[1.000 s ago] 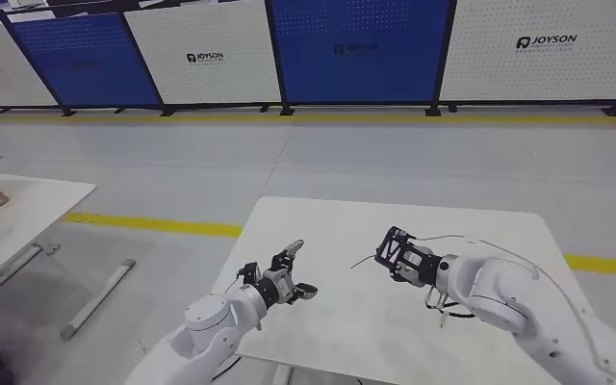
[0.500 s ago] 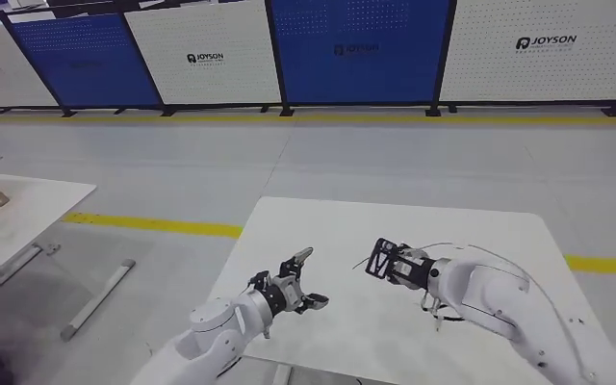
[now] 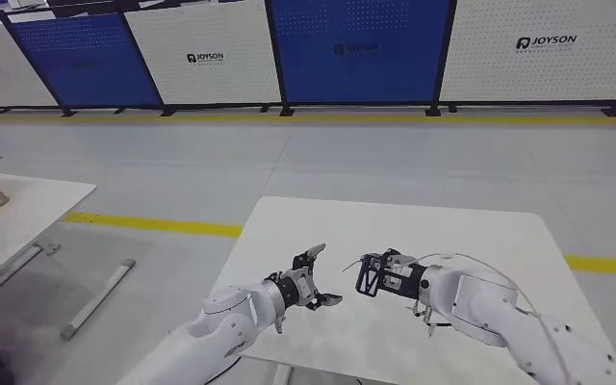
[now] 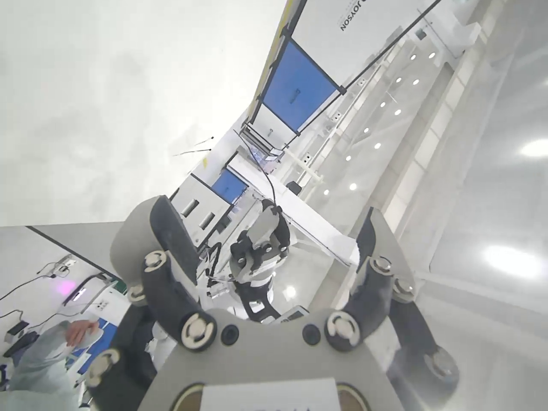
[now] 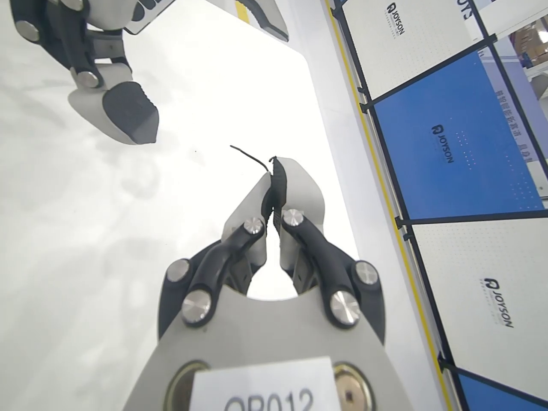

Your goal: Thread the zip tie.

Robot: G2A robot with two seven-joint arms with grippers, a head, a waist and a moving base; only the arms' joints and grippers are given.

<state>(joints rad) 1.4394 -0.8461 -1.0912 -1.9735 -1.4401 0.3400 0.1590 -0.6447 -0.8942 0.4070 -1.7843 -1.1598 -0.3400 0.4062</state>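
My right gripper (image 3: 362, 275) hovers over the middle of the white table (image 3: 289, 221), shut on a thin black zip tie (image 3: 348, 263). In the right wrist view the right gripper (image 5: 274, 168) pinches the zip tie (image 5: 248, 156), whose short curved end sticks out past the tips. The rest of the tie is hidden between the pads. My left gripper (image 3: 325, 277) faces it from close by, open and holding nothing. Its fingers (image 5: 128, 117) show beside the tie's free end. In the left wrist view the left gripper (image 4: 274, 233) frames the right gripper (image 4: 259, 252) between its spread fingers.
The table's near edge (image 3: 289, 361) runs just below both arms. Bare tabletop (image 3: 462, 226) stretches behind the grippers. A yellow floor line (image 3: 144, 223) and blue and white panels (image 3: 356, 48) stand far beyond the table.
The two grippers have closed in on each other: the left moved right, the right moved left carrying the zip tie. The gap between them is now small.
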